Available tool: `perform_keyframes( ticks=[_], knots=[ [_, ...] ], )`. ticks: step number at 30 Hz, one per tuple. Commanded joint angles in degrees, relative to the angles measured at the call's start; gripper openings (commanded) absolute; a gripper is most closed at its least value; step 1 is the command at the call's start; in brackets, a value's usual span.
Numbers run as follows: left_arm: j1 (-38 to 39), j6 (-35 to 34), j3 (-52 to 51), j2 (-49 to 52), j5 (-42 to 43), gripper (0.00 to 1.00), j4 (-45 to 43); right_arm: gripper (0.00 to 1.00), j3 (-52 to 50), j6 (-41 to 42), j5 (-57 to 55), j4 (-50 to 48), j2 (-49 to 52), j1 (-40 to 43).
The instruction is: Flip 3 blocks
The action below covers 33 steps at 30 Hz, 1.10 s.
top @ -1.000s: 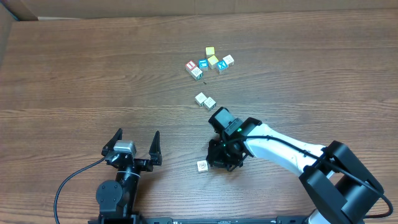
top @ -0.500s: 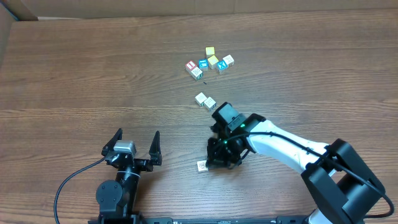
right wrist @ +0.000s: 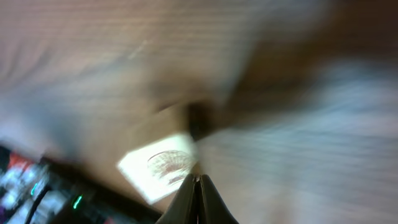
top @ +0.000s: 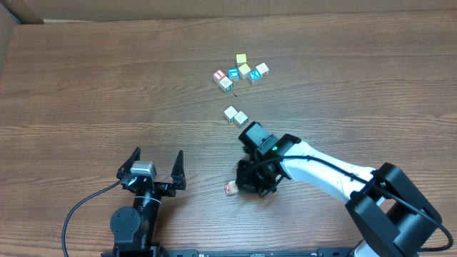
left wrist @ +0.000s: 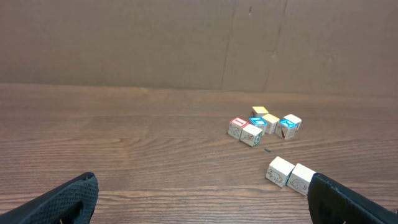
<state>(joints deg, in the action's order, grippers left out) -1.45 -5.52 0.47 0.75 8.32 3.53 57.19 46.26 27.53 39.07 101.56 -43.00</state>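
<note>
Pinched shut overhead, right gripper point(top: 241, 185) tips against a block point(top: 230, 188) near centre; left gripper point(top: 158, 165) spread wide, empty. From left wrist, shows two pale blocks point(left wrist: 291, 174) farther right. From right wrist, blurs; risks skidding the block sideways rather than rolling it.

Looks like a robot lab bench: wood-grain table point(top: 86, 86), plain cardboard wall point(left wrist: 124, 43) along its far edge, left arm point(top: 143, 210) and right arm point(top: 321, 170) at the near edge, loose black cable point(top: 75, 213).
</note>
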Motion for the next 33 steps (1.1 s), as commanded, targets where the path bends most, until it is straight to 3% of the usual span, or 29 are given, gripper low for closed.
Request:
perform_keyframes(
  ticks=[1,11,17,24,29,33],
  knots=[
    [0.5,1.3,-0.2,-0.4,0.1,1.0,0.1,0.04,-1.4,0.9,-7.5,1.6,0.7,3.7],
    [0.5,1.3,-0.2,-0.4,0.1,1.0,0.1,0.07,3.0,-4.4,-8.2,4.2,0.3,5.2],
    [0.5,1.3,-0.2,-0.4,0.1,1.0,0.1,0.39,9.9,-7.8,-8.0,10.6,-0.6,3.6],
    [0.5,1.3,-0.2,-0.4,0.1,1.0,0.1,0.59,9.7,-7.8,-15.7,10.6,-0.5,-2.4],
    [0.5,1.3,-0.2,-0.4,0.1,1.0,0.1,0.66,9.5,-7.0,-21.6,10.5,0.6,-7.8],
    [0.5,1.3,-0.2,-0.4,0.1,1.0,0.1,0.61,9.5,-7.0,-21.6,9.9,3.0,-9.4]
  ],
)
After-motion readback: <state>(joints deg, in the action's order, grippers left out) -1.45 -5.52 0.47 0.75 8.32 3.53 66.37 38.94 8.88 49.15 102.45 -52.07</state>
